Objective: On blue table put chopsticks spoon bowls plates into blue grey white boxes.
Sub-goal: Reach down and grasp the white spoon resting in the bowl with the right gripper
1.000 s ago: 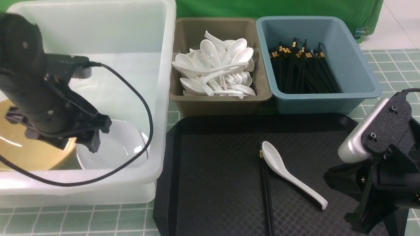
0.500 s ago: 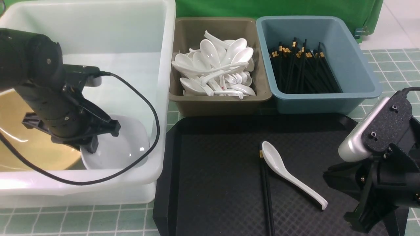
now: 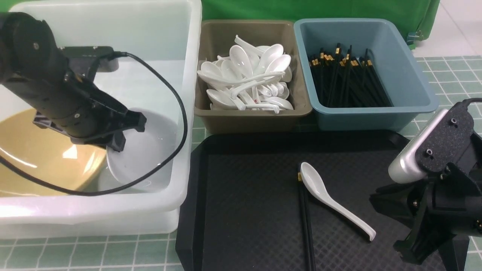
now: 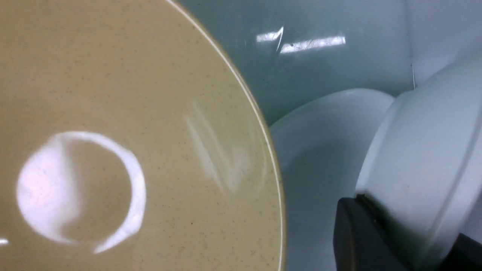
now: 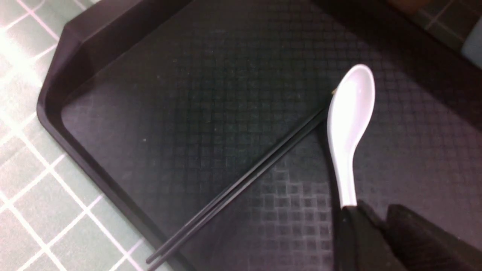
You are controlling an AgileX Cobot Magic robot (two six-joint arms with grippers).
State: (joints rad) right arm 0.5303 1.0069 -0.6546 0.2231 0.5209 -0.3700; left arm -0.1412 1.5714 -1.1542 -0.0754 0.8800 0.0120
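In the front view my left gripper [image 3: 116,145] is inside the white box [image 3: 188,113], shut on the rim of a white plate [image 3: 147,150] that hangs tilted beside the tan bowl [image 3: 41,158]. The left wrist view shows that plate [image 4: 421,150] pinched in my left gripper [image 4: 410,241], with a second plate [image 4: 324,124] lying flat below and the bowl [image 4: 131,131] close by. A white spoon [image 3: 327,195] and black chopsticks [image 3: 305,226] lie on the black tray [image 3: 244,207]. My right gripper [image 3: 429,259] hovers by the spoon's handle end, slightly open and holding nothing [image 5: 375,210]; the spoon [image 5: 350,113] and chopsticks [image 5: 244,184] lie ahead of it.
The grey box [image 3: 252,116] behind the tray holds several white spoons. The blue box [image 3: 369,116] to its right holds several black chopsticks. The blue table [image 3: 444,75] shows around the tray and boxes. The left arm's cable loops over the white box.
My left gripper closed on the white plate and moved a little to the right with it, so the plate now tilts. The bowl shows more. The right arm barely moved.
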